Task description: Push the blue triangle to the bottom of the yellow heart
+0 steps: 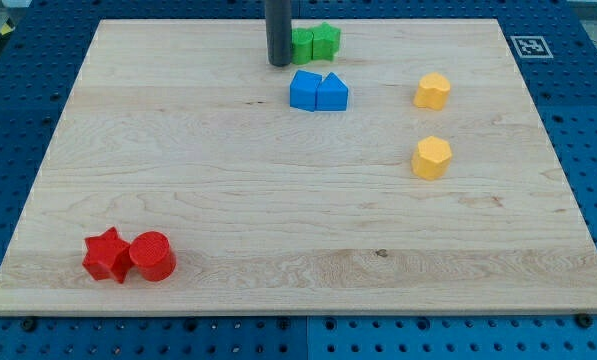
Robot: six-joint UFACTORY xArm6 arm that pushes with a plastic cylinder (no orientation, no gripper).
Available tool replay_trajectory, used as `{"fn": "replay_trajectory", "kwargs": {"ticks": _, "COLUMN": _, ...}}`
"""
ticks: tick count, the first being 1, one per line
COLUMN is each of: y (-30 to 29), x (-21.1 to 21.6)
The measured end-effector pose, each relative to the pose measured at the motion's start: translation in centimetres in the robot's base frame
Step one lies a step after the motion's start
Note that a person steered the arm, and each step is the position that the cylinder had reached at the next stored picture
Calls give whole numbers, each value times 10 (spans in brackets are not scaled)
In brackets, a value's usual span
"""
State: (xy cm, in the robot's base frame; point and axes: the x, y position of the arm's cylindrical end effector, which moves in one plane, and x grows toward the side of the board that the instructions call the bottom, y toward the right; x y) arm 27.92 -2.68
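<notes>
Tip at far centre of table, just left of green blocks, just beyond blue triangle; yellow heart well right of triangle; no pincer fitted.

So that's two blue blocks, two green, two yellow, two red, one board.

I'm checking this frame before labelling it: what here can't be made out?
- Rod above my tip: cut off by the view's top edge.
- Green blocks: left part hidden behind the rod; shapes unclear.
- Yellow heart versus the other yellow block: too small to be sure.
- Blue triangle: touches the blue block.
</notes>
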Motion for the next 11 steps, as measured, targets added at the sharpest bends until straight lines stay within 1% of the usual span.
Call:
{"fn": "replay_trajectory", "kwargs": {"ticks": 2, "y": 0, "x": 21}}
{"fn": "replay_trajectory", "kwargs": {"ticks": 3, "y": -10, "x": 39}}
{"fn": "replay_trajectory", "kwargs": {"ticks": 4, "y": -47, "x": 89}}
{"fn": "replay_trajectory", "kwargs": {"ticks": 5, "y": -58, "x": 120}}
{"fn": "replay_trajectory", "kwargs": {"ticks": 6, "y": -61, "x": 129}}
{"fn": "replay_trajectory", "kwargs": {"ticks": 7, "y": -76, "x": 104}}
{"fn": "replay_trajectory", "kwargs": {"ticks": 8, "y": -62, "x": 77}}
{"fn": "replay_trajectory", "kwargs": {"ticks": 10, "y": -51, "x": 71}}
{"fn": "replay_trajectory", "kwargs": {"ticks": 11, "y": -35, "x": 55}}
